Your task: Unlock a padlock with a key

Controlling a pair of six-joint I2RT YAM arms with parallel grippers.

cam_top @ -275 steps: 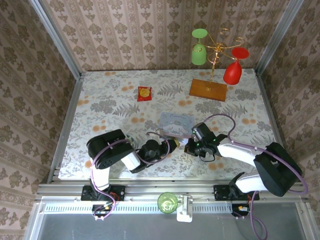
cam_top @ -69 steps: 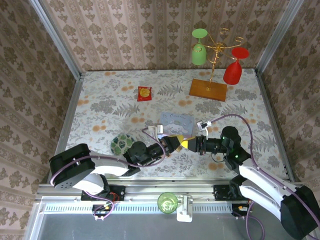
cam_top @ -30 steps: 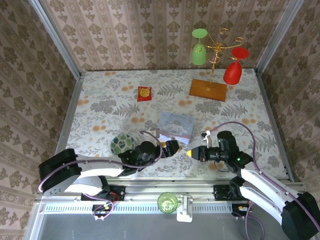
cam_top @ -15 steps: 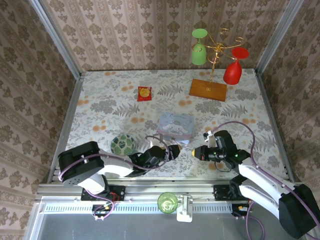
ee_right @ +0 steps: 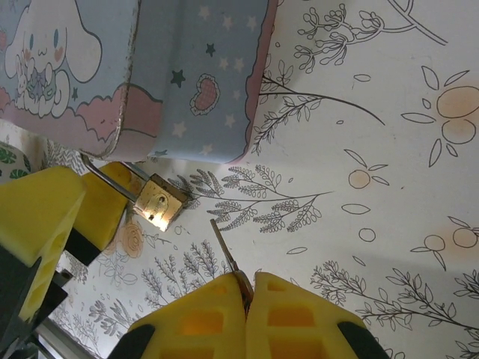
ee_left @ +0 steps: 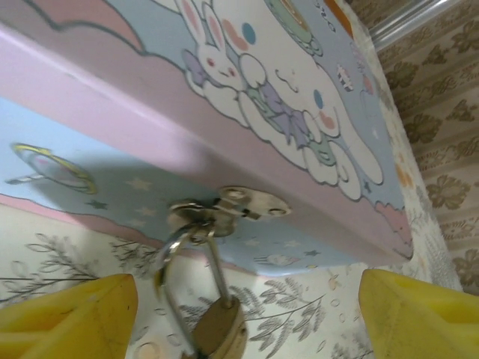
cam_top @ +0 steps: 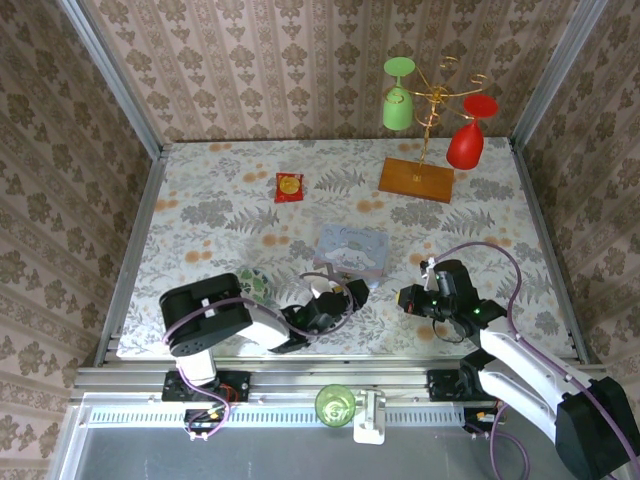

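Firmly, right gripper (ee_right: 245, 293) pinches key (ee_right: 224, 247); left gripper (ee_left: 243, 310) gapes.

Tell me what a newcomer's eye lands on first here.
The pastel cartoon tin sits mid-table, with the brass padlock hooked through its hasp. Beside it the right gripper pinches the slim key, close to the padlock. Far right, a green glass and a red glass hang upside down on a gold rack.

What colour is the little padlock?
The tiny metal padlock is brass-gold; the right wrist view shows it best.
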